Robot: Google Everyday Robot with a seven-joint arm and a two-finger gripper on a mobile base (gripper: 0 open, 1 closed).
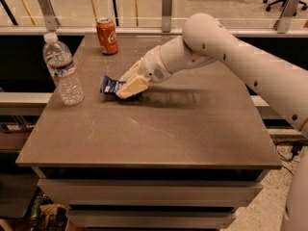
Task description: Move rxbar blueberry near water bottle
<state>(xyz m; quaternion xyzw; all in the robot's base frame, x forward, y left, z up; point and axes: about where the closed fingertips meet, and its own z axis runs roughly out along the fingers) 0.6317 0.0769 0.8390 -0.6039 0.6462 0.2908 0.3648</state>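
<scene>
I am seeing my gripper (124, 90) over the left middle of the table (163, 134), and its cream plastic fingers are looking smooth and dull. It is pinching the rxbar blueberry (109, 84), whose dark blue wrapper is shining like foil. The water bottle (62, 71) at the left is showing clear, bumpy plastic and a white plastic cap. The red can (107, 35) at the far side is gleaming like metal. The brown table top is looking smooth and shining softly.

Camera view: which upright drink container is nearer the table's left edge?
The water bottle, clear, white-capped; the red can stands farther back. The gripper grips the rxbar blueberry beside the bottle.
</scene>
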